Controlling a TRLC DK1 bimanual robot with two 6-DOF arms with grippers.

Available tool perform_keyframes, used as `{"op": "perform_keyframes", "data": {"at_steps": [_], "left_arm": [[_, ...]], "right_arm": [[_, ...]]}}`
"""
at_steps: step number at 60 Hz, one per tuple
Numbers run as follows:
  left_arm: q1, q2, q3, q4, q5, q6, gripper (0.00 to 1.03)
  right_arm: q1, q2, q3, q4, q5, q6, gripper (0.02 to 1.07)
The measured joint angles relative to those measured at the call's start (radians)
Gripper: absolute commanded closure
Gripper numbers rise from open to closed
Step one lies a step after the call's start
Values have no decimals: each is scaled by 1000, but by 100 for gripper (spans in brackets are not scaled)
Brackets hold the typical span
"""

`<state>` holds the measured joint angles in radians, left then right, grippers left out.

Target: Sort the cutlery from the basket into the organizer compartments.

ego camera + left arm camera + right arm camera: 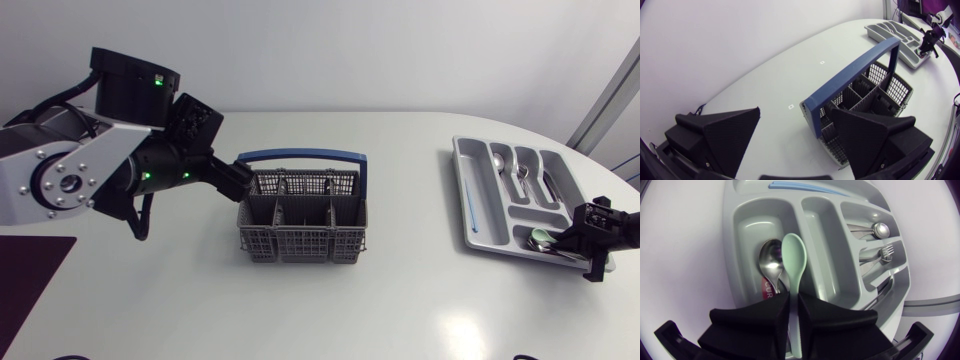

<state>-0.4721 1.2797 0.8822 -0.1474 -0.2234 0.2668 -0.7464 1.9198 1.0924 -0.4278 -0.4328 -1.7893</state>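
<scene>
Right gripper (794,297): fingers pinching the handle of a mint-green plastic spoon (792,250), with a gap no wider than the handle.
- The spoon bowl is over the end compartment of the grey plastic organizer tray (732,240), just beside a steel spoon (771,260) lying there.
- I cannot tell whether the mint-green spoon rests on the compartment floor or hangs just above it.
- The head view agrees: the right gripper (582,238) is at the tray's near end, and the tray (461,175) is at the right side of the white bench (400,310).

Other compartments:
- A thin blue stick (800,186) lies in the long outer slot.
- A round-ended steel piece (881,229) and a steel fork (887,253) lie in two inner slots.
- A further slot holds metal too, type unclear.

Left gripper (795,114): fingers spread wide, holding nothing, at the end of the grey mesh basket with a blue handle (855,70).
- One finger is over the basket's nearest corner.
- In the head view the basket (300,240) sits mid-bench, well apart from the tray.
- No cutlery shows in its cells in either view, though the finger hides part of them.

Judgement: the sort is near its end. The tray is stocked and the basket appears emptied. What remains is to let go of the mint-green spoon in its compartment and confirm that the hidden basket cells hold nothing.
</scene>
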Motion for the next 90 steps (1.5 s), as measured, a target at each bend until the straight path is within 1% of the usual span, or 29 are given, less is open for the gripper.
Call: {"op": "perform_keyframes", "data": {"at_steps": [2, 7, 9, 17, 20, 29, 38, 45, 49, 54, 58, 65, 69, 70, 74, 82, 90], "left_arm": [[3, -3, -2, 0, 0, 0, 4], [12, -8, -3, 0, -1, 0, 4], [15, -11, -3, 0, -2, 0, 4], [36, -31, -13, 0, -3, 0, 4], [45, -41, -21, -1, -3, 4, 4], [64, -109, -52, -4, 8, 12, 4], [95, -161, -79, -3, 23, 34, 4], [141, -159, -105, -5, 60, 58, 4], [163, -149, -112, -9, 65, 76, 4], [183, -124, -116, -9, 84, 97, 4], [195, -99, -121, -11, 90, 108, 4], [204, -43, -131, -11, 98, 130, 4], [208, -11, -136, -13, 124, 135, 5], [211, 2, -137, -15, 142, 137, 5], [224, 29, -137, -16, 177, 138, 6], [254, 63, -137, -16, 265, 154, 5], [267, 108, -137, -16, 299, 162, 5]], "right_arm": [[0, 0, 0, 2, 0, 0, 77], [0, -2, 0, 10, 4, 8, 44], [0, -3, -3, 10, 4, 9, 36], [0, -83, -38, 13, -21, 32, 21], [6, -130, -55, 25, -49, 48, 18], [49, -293, -116, 41, -95, 100, 15], [134, -452, -208, 42, -109, 176, 15], [256, -583, -293, 44, -119, 293, 15], [347, -647, -338, 76, -116, 385, 15], [473, -698, -374, 127, -78, 508, 15], [578, -711, -388, 162, -37, 603, 15], [773, -707, -414, 274, 73, 768, 14], [855, -690, -416, 308, 111, 838, 14], [886, -679, -416, 324, 126, 867, 14], [938, -651, -416, 346, 155, 922, 14], [990, -603, -416, 356, 169, 993, 15], [1024, -575, -415, 359, 171, 1046, 15]]}}
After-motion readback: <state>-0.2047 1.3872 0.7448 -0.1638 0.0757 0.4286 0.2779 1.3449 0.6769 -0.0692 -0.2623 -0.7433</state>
